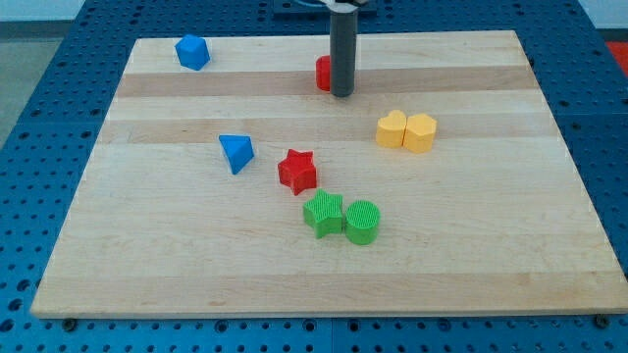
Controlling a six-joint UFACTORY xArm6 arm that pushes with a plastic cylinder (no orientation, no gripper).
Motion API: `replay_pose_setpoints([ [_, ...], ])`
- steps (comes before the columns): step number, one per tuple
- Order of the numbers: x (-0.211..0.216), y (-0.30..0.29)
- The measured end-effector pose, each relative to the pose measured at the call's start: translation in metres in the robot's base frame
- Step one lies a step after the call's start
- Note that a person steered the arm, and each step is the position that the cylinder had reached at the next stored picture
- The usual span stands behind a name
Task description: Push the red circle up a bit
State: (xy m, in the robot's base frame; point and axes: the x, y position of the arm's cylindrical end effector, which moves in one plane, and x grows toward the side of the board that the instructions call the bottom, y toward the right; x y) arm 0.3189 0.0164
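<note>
The red circle (322, 73) sits near the view's top centre of the wooden board (196, 265). It is partly hidden behind the dark rod, and only its left part shows. My tip (341, 94) rests on the board right against the red circle's right lower side. The rod rises straight up out of the view's top.
A blue block (192, 52) lies at the top left. A blue triangle (236, 152) and a red star (297, 171) lie mid-board. A green star (323, 213) touches a green circle (362, 222). A yellow heart and a yellow block touch at the right.
</note>
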Motion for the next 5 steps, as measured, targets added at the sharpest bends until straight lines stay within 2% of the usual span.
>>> replay_pose_setpoints([
  [2, 0.001, -0.03],
  [5, -0.037, -0.03],
])
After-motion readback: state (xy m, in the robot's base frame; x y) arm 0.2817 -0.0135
